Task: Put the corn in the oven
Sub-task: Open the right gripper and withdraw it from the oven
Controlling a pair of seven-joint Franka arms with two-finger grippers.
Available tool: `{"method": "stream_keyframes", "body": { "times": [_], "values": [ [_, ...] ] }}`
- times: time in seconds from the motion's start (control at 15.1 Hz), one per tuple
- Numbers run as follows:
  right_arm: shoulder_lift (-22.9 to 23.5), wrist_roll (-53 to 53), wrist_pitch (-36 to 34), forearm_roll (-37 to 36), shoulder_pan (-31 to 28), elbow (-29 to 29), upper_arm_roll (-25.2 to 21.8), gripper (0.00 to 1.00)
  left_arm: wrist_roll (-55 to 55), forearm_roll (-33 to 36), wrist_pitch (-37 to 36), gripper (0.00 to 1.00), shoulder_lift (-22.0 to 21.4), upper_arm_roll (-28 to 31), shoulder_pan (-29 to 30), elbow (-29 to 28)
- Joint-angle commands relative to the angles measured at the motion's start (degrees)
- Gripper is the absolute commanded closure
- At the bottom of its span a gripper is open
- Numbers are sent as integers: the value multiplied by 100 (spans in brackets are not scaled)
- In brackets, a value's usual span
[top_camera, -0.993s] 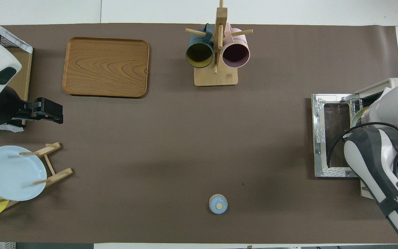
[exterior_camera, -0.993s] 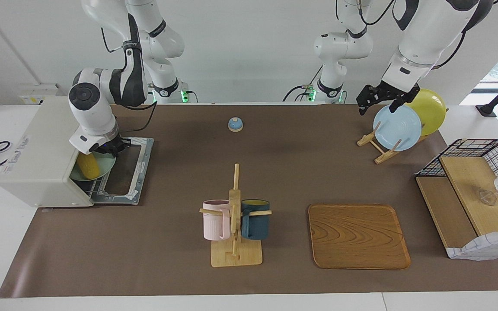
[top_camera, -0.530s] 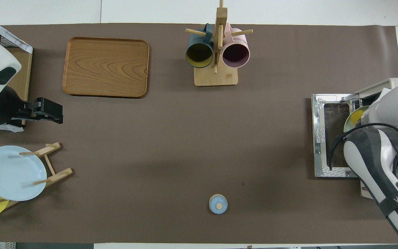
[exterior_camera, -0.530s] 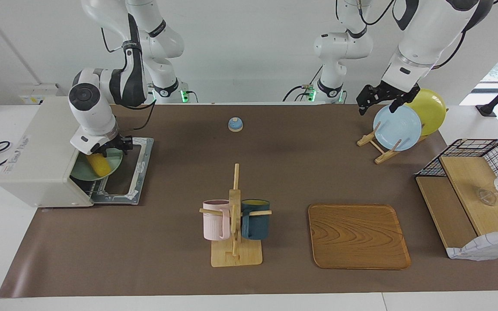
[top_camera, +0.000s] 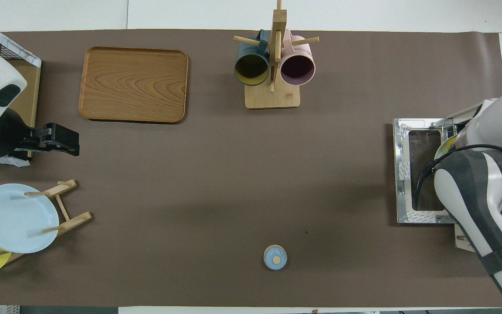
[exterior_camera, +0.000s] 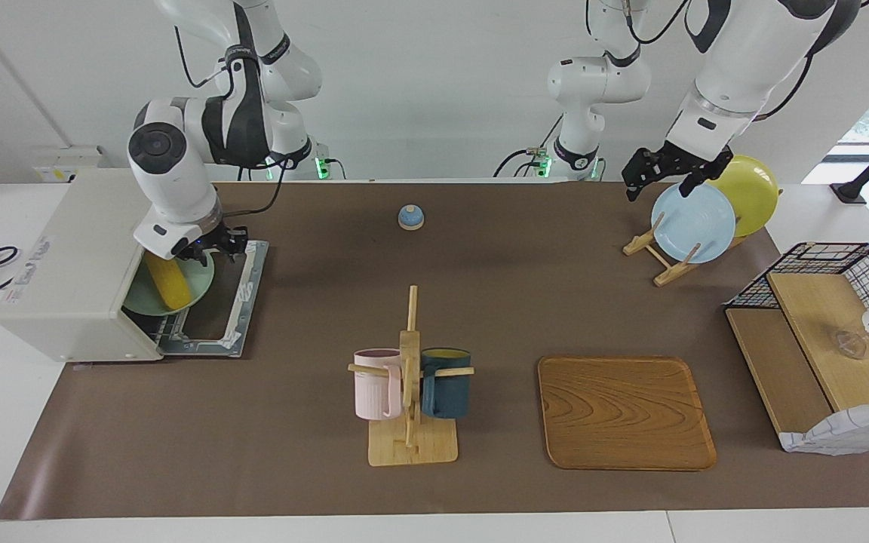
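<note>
**Corn rests on the green plate in the oven mouth**

While the corn (exterior_camera: 166, 280) lies on a pale green plate (exterior_camera: 201, 279) at the mouth of the toaster oven (exterior_camera: 72, 264), its door (exterior_camera: 227, 298) folded down flat, the right gripper (exterior_camera: 212, 245) hangs just above the plate's rim, holding nothing that I can see; how wide its fingers stand I cannot tell. The plate likely serves as a carrier for sliding the cob onto the rack. A second ago this gripper sat low over the cob; it has since risen and drawn toward the door. The left gripper (exterior_camera: 664, 175) waits, fully open and empty, above the table between the plate (exterior_camera: 693, 222) rack and the wooden tray.
</note>
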Motion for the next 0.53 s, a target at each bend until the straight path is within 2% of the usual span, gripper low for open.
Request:
{"method": "stream_keyframes", "body": {
  "times": [0.0,0.2,0.33,0.46],
  "values": [
    [130,786,559,61,367,-224,10,100,18,40,-104,0,7,-44,63,47],
    [368,947,1568,61,298,-759,10,100,18,40,-104,0,7,-44,63,47],
    [648,990,1747,70,288,-813,10,100,18,40,-104,0,7,-44,63,47],
    [711,1096,1765,61,297,-813,10,100,18,31,-104,0,7,-44,63,47]
  ]
}}
